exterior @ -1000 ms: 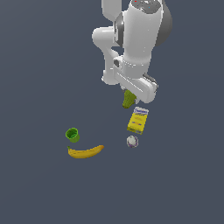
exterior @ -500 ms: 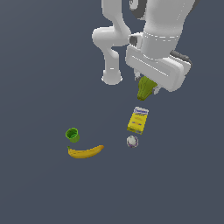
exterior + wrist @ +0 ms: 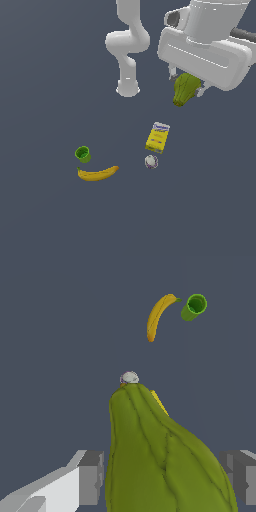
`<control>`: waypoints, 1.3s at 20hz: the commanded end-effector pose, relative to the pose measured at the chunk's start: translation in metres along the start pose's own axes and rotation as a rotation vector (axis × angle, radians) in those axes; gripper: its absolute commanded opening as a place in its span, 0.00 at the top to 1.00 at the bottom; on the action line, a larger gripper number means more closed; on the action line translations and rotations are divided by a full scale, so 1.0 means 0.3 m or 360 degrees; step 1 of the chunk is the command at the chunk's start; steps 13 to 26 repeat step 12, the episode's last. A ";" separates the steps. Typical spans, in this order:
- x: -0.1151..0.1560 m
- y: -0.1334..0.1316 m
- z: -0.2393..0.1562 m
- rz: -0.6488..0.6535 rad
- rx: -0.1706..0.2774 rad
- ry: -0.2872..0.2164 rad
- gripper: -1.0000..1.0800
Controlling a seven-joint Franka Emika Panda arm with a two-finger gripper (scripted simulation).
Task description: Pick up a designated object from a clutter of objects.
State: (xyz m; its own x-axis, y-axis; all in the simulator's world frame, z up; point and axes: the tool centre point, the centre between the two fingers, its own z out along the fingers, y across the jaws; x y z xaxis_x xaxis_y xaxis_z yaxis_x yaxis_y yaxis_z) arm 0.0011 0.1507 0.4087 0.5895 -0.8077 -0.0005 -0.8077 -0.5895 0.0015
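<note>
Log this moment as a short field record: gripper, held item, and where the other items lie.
gripper: shut on the pear
held item: olive-green pear, lifted clear of the surface
yellow box: lying flat, below the pear in the exterior view
whitish ball: just beside the box's near end
green cup: toward the exterior view's left
banana: next to the cup, apart from it

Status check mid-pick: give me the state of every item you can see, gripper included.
gripper: shut on pear
pear: held off the surface
yellow box: lying flat
whitish ball: resting beside the box
green cup: opening upward, empty as far as visible
banana: lying flat near the cup
</note>
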 end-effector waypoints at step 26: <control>-0.012 -0.057 -0.084 0.0001 0.0002 0.0001 1.00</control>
